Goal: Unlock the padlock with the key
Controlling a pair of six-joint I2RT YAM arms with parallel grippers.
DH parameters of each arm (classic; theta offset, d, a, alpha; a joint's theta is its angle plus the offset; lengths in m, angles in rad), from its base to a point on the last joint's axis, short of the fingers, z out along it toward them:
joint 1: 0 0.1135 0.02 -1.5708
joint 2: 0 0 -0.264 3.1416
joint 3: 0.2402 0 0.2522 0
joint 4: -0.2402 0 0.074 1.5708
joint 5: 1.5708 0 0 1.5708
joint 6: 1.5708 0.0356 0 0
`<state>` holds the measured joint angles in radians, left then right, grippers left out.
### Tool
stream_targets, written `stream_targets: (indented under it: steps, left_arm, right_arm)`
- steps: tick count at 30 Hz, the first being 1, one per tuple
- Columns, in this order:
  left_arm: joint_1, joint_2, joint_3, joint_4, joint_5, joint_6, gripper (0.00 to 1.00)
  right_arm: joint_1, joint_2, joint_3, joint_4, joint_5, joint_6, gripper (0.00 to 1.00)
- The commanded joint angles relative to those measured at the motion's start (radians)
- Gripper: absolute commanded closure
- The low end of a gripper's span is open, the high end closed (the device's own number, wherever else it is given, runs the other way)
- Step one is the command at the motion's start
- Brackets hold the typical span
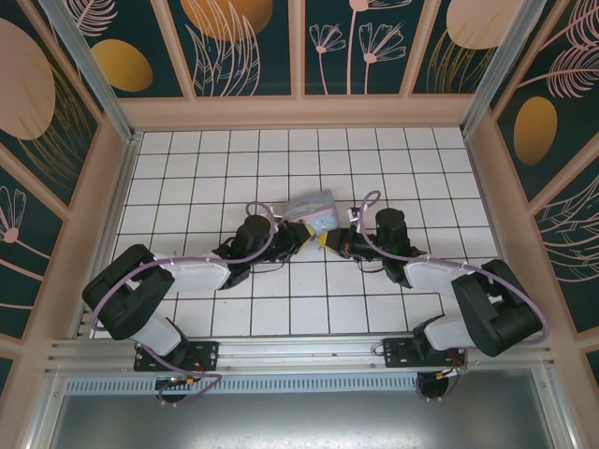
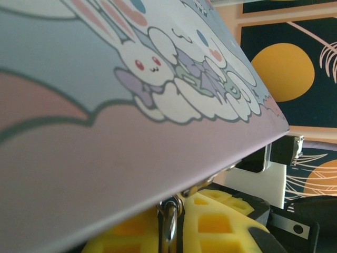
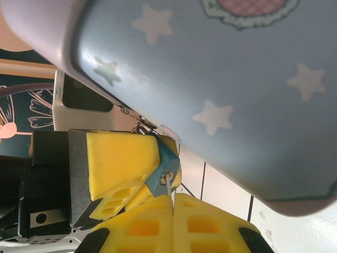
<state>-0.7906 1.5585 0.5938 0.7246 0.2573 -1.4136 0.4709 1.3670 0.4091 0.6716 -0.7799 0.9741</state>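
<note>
Left gripper (image 2: 171, 234): jaws clamped on the padlock (image 3: 160, 162), bracing its blue body so it cannot swing from the latch of the cartoon-printed tin (image 1: 314, 208), mid-table. Right gripper (image 3: 172, 221): jaws pressed together on the key (image 3: 167, 185), tip at the keyhole. Turning it is probably next.

the tin (image 2: 105, 105) is blurred up close and cut off by the top and left edges of the left wrist view. the padlock (image 2: 168, 224) there shows just a bit of shackle, the rest lost below the bottom edge. in the right wrist view the key (image 3: 167, 184) is mostly buried in the right end effector (image 3: 174, 200). from above, padlock and key are too small to tell.
</note>
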Motion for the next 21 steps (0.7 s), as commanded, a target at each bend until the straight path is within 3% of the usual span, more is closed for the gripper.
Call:
stream_targets:
  steps: [1, 21]
  left_arm:
    - [-0.021, -0.011, 0.009, 0.158, 0.078, -0.030, 1.00]
    - [-0.020, -0.046, -0.019, 0.171, 0.082, -0.015, 1.00]
  right_arm:
    - [-0.011, 0.029, 0.025, 0.149, -0.037, -0.012, 1.00]
    - [-0.101, 0.159, 0.059, 0.242, -0.176, -0.066, 1.00]
